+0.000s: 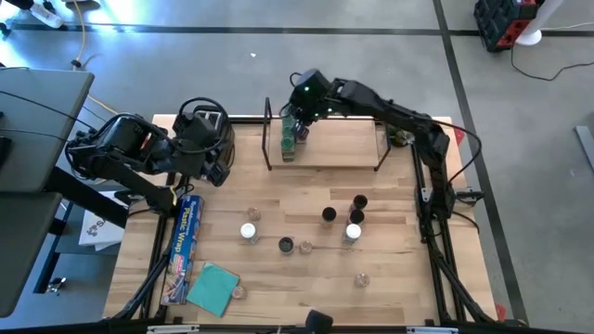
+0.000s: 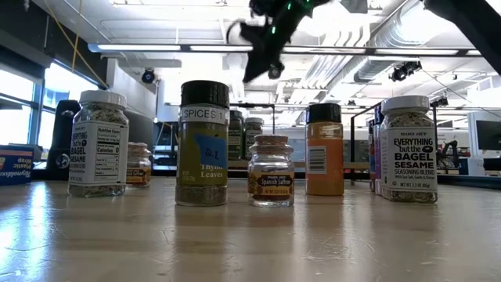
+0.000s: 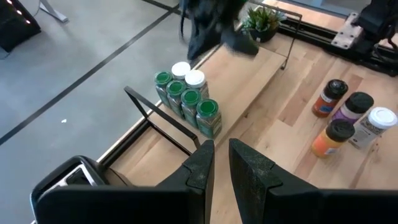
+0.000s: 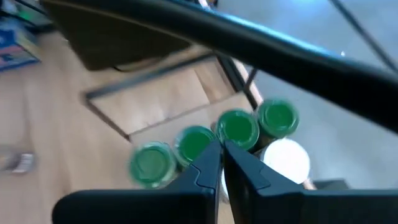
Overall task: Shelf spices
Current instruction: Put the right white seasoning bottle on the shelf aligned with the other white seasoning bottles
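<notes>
The light-wood shelf (image 1: 343, 148) stands at the table's far side. Several spice jars (image 3: 186, 96) with green and white tops stand on their bases in a tight cluster at its left end (image 4: 236, 127). My right gripper (image 4: 222, 149) hangs shut just above this cluster (image 1: 299, 121) and holds nothing. More spice jars (image 1: 328, 215) stand loose on the table's middle, and they fill the low view (image 2: 203, 145). My left gripper (image 3: 221, 158) waits high over the toaster at the table's left, its fingers close together with nothing between them.
A black-and-silver toaster (image 1: 209, 139) sits at the far left. A plastic-wrap box (image 1: 184, 246) and a teal cloth (image 1: 213, 288) lie near the left front. A small potted plant (image 3: 261, 18) stands by the shelf's right end. The shelf's top to the right of the jars is bare.
</notes>
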Robot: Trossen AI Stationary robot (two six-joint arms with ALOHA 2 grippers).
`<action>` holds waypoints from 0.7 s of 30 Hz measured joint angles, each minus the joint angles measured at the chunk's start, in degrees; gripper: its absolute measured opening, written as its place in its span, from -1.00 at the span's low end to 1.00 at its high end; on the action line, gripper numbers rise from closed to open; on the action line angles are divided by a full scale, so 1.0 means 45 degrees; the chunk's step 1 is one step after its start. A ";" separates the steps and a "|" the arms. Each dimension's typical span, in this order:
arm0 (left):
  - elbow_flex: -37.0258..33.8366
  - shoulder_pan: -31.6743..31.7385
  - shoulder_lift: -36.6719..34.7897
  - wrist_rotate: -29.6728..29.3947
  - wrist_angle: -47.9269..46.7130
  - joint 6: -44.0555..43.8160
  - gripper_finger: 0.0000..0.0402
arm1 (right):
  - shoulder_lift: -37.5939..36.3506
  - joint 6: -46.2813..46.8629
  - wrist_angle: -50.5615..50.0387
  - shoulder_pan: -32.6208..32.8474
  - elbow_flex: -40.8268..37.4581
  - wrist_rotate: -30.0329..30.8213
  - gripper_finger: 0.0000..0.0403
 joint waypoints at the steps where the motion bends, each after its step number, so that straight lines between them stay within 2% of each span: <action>1: 0.0000 0.0000 0.0002 0.0066 -0.0059 -0.0004 -0.78 | -0.0160 -0.0165 -0.0315 0.0112 0.0336 0.0000 -0.93; 5: 0.0000 -0.0002 0.0002 0.0069 -0.0290 0.0006 -0.78 | -0.1414 -0.0768 -0.1256 0.0630 0.0875 -0.0053 -0.93; 8: 0.0000 0.0000 0.0002 -0.0006 -0.0295 0.0282 -0.78 | -0.2669 -0.0767 -0.2220 0.1025 0.0391 -0.0083 -0.93; 10: 0.0000 0.0000 0.0001 -0.0216 -0.0266 0.0609 -0.78 | -0.3756 -0.0351 -0.2793 0.1311 -0.0586 -0.0078 -0.94; 15: 0.0000 0.0000 0.0002 -0.1107 -0.0261 0.1222 -0.78 | -0.7147 0.2291 -0.2955 0.2665 -0.4266 -0.0151 -0.99; 17: 0.0000 0.0007 0.0003 -0.1427 -0.0261 0.1390 -0.78 | -0.8330 0.3170 -0.2882 0.3444 -0.5553 -0.0975 -0.99; 21: 0.0000 0.0096 0.0001 -0.1590 -0.0250 0.1773 -0.78 | -0.9845 0.4573 -0.2028 0.5073 -0.7782 -0.3520 -0.98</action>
